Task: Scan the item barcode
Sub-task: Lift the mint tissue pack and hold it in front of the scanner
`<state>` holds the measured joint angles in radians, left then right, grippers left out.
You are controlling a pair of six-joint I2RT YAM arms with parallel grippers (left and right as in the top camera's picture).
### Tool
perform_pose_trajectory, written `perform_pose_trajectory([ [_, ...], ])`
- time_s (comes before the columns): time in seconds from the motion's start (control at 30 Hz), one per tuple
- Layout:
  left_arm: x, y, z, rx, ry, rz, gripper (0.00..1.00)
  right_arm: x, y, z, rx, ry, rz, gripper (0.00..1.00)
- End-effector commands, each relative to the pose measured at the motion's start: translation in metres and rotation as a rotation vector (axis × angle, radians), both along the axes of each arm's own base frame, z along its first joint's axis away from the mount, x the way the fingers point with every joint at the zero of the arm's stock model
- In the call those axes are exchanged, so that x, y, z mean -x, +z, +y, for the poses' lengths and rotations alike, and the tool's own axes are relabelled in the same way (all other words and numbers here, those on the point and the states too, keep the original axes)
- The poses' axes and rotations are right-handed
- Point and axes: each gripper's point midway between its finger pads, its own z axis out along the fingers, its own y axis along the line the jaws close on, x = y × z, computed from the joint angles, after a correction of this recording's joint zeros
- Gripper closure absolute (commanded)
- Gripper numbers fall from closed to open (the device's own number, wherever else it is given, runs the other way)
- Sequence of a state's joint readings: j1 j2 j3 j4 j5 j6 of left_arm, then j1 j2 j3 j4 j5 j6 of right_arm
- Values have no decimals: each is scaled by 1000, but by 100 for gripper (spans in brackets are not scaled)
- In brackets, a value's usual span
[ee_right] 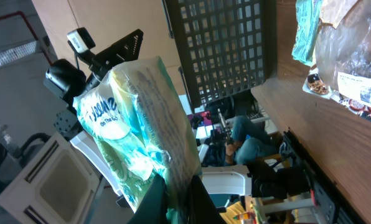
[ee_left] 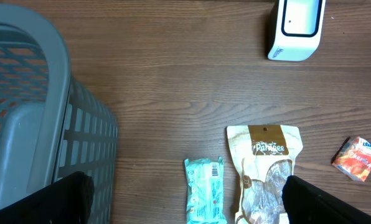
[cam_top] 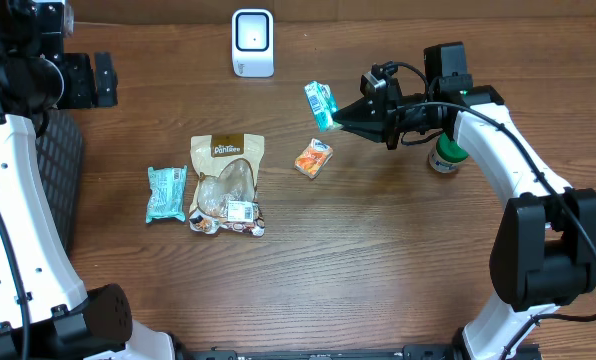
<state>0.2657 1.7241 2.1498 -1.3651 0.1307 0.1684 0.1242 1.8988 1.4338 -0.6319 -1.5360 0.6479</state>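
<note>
My right gripper (cam_top: 342,118) is shut on the edge of a green-and-teal snack packet (cam_top: 321,104) and holds it in the air, to the right of and in front of the white barcode scanner (cam_top: 252,42). In the right wrist view the packet (ee_right: 136,130) stands up from between the gripper's (ee_right: 178,200) dark fingers; no barcode shows on it. My left gripper (cam_top: 105,80) hangs open at the far left, above the basket's edge. In its own view the gripper (ee_left: 192,205) has nothing between its fingers, and the scanner (ee_left: 295,28) is at the top right.
On the table lie a teal wrapper (cam_top: 165,193), a brown pouch (cam_top: 228,180) and a small orange packet (cam_top: 314,158). A green-capped bottle (cam_top: 445,155) stands under the right arm. A grey basket (ee_left: 42,112) sits at the table's left side.
</note>
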Motion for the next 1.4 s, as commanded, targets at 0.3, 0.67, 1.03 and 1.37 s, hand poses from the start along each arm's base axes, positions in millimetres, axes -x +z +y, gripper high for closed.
perform_pose_trajectory([
  [0.3,0,8,2,-21,-10,-22,1,-5,-4,11,75,-26,-77,96],
  [0.67,0,8,2,-21,-10,-22,1,-2,-17,39,151,-10,-170,96],
  [1.03,0,8,2,-21,-10,-22,0,-19,-16,40,440,-84,-305,96],
  [1.37,0,8,2,-21,-10,-22,0,-42,16,6,929,-200,-523,96],
])
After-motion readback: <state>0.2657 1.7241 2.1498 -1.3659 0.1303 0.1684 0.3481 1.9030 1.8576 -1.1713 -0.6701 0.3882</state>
